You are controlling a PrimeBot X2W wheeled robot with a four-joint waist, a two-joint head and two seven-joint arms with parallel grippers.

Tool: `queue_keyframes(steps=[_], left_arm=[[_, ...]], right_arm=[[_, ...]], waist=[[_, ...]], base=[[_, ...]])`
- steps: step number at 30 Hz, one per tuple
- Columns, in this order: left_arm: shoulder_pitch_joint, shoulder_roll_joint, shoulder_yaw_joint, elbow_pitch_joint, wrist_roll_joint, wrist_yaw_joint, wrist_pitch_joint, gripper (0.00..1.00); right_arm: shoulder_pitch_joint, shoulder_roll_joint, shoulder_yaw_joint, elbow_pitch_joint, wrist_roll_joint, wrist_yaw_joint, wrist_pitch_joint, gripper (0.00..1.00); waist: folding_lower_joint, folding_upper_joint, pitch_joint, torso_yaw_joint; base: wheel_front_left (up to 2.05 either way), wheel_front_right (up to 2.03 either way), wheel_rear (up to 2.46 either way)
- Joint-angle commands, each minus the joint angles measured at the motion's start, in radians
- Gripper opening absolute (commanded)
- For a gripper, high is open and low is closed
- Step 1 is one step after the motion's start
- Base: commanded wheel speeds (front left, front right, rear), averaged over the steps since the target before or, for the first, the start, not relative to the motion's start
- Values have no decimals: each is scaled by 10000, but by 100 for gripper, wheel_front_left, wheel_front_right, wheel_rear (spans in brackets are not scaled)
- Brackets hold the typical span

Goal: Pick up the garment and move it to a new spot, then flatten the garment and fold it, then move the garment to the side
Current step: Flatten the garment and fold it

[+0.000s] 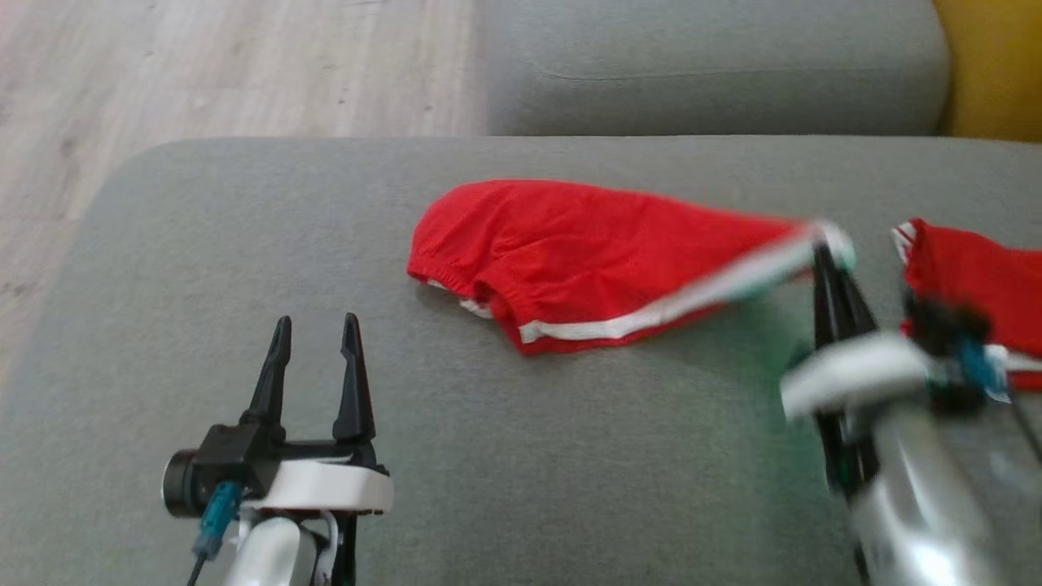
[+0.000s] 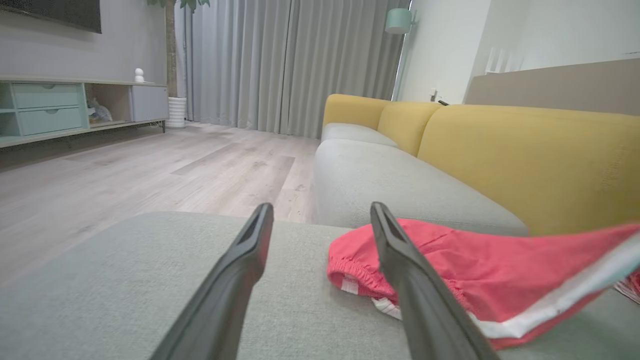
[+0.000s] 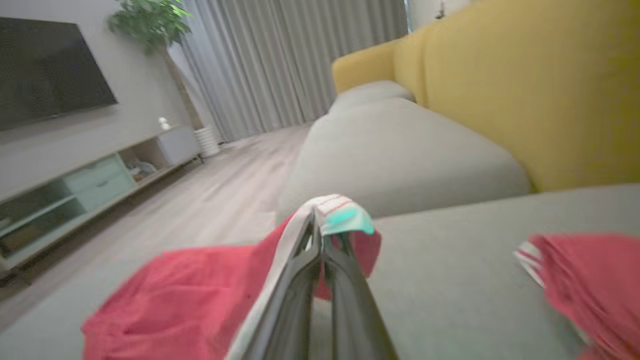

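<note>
Right claw [image 1: 824, 254] clamped on the garment's [image 1: 586, 260] white-trimmed end, holding that end raised off the cushion [image 1: 203, 268]. The rest of the garment lies mid-cushion, toward the back edge. Left claw [image 1: 316, 334] spread wide, empty, near the front edge, well apart from the garment. Second red cloth [image 1: 977, 277] at the right edge.

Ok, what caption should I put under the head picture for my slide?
Right end effector pinches red shorts on grey cushion, left end effector open.
</note>
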State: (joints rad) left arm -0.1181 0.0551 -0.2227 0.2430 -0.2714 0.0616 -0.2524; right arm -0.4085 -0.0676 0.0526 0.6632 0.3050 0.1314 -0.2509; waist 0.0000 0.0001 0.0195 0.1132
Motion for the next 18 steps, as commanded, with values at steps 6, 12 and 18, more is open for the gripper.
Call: queue_keyframes(steps=[6,12,18], left_arm=[[-408,105,505,-427,168,-65,-93,100],[-661,83,415,-361,249,-157,-93,100],[-867,44,231,-223,278,-211,-93,100]], right_arm=[[1984,169,128,-1697,-118,-7,-58,0],[2546,171,-58,-2050,-790,-7,205,0],[2455,172,-236,-2094,-1238,-7,192,100]], waist=[[0,-1,276,-738],[0,-1,575,-1012],[0,-1,758,-1048]], base=[[0,0,0],[0,0,0],[0,0,0]])
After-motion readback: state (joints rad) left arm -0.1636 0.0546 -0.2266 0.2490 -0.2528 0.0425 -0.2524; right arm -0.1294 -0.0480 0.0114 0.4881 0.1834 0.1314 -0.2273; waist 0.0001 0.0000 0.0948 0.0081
